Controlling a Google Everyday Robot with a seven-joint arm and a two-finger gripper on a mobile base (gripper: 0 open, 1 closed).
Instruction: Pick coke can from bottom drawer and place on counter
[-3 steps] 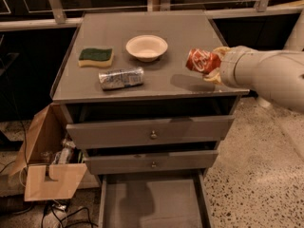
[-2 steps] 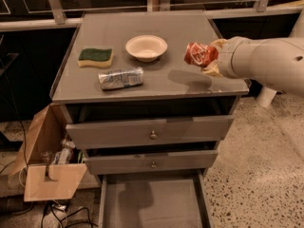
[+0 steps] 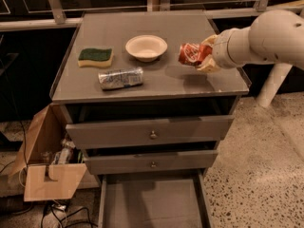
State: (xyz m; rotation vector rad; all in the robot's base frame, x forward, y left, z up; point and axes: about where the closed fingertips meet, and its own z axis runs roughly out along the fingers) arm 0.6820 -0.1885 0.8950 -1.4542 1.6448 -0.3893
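Note:
The red coke can hangs tilted on its side a little above the right part of the grey counter. My gripper comes in from the right on a thick white arm and is shut on the can. Below, the bottom drawer stands pulled out, its flat grey floor bare.
On the counter lie a white bowl, a green and yellow sponge and a silver-blue can on its side. Two knobbed drawers sit slightly ajar. A cardboard box of clutter stands on the floor at left.
The arm has carried the coke can leftward and further over the counter, closer to the white bowl.

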